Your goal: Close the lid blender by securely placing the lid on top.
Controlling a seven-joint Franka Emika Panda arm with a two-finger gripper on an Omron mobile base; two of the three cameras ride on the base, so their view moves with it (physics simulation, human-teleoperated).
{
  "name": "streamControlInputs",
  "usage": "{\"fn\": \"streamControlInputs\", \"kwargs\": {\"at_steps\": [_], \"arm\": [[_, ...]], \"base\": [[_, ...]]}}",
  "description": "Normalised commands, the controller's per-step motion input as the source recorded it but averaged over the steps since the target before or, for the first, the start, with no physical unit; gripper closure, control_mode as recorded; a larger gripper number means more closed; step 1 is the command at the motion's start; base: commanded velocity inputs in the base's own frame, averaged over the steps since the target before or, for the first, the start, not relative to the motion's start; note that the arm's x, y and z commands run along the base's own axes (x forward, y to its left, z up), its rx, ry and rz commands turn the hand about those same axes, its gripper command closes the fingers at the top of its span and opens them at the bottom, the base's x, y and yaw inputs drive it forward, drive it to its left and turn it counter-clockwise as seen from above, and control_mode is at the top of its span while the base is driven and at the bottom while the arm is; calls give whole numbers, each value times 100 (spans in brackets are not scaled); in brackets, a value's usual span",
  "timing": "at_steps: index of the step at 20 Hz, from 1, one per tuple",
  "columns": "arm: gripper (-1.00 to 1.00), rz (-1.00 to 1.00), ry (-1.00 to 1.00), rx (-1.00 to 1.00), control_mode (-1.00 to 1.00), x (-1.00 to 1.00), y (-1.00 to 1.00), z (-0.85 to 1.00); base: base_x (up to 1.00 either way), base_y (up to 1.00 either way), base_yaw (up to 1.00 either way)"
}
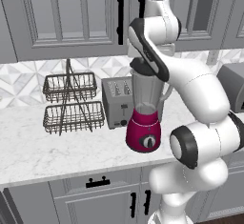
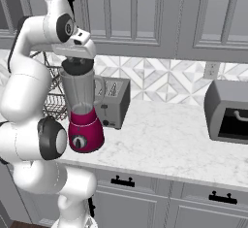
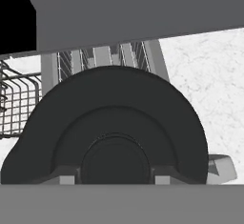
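Note:
The blender [image 1: 143, 123] [image 2: 85, 120] stands on the marble counter, with a magenta base, a black dial and a clear greyish jar. The black round lid [image 1: 141, 68] [image 2: 77, 67] [image 3: 114, 118] sits at the jar's mouth. My gripper [image 2: 77, 61] [image 3: 114, 176] comes straight down from above, shut on the lid's centre knob, one fingertip [image 3: 66, 178] on each side. In the left base view the arm's forearm hides the hand. The jar's handle [image 3: 222, 167] pokes out past the lid's edge. How firmly the lid is seated cannot be told.
A silver four-slot toaster [image 1: 117, 102] [image 2: 114, 101] stands just behind the blender. A two-tier wire basket rack [image 1: 72, 105] [image 3: 14, 99] is to its left. A grey oven-like appliance [image 2: 226, 110] sits far right. Upper cabinets [image 1: 71, 13] hang close above the hand.

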Motion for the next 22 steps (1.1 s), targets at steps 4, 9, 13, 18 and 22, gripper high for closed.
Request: {"fn": "streamControlInputs", "kwargs": {"at_steps": [4,9,13,18,22], "arm": [[100,0,12,1,-100,8,0,24],[100,0,0,0,-100,-4,3,0],[100,0,0,0,-100,-21,4,-1],[100,1,0,0,-100,-19,2,-1],[100,0,0,0,-100,3,0,0]], "base": [[0,0,0],[0,0,0],[0,0,0],[0,0,0],[0,0,0]]}}
